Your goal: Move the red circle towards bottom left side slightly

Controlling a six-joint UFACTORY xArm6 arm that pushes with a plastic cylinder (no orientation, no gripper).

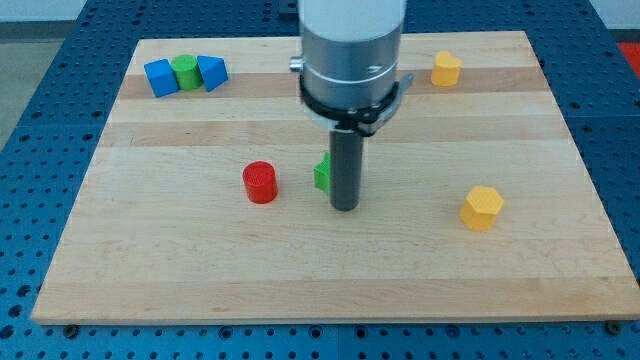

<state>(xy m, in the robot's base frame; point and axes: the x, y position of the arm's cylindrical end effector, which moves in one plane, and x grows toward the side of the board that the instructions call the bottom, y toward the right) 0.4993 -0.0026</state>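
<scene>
The red circle (260, 182), a short red cylinder, stands on the wooden board (200, 270) left of centre. My tip (344, 207) rests on the board to the right of the red circle, about a block's width and a half away. A green block (322, 173) sits just left of the rod, partly hidden by it, between the rod and the red circle. Its shape cannot be made out.
At the top left a blue block (159, 77), a green cylinder (185, 71) and another blue block (212, 72) stand in a row, touching. A yellow block (446, 69) is at the top right. A yellow hexagon (482, 207) lies at the right.
</scene>
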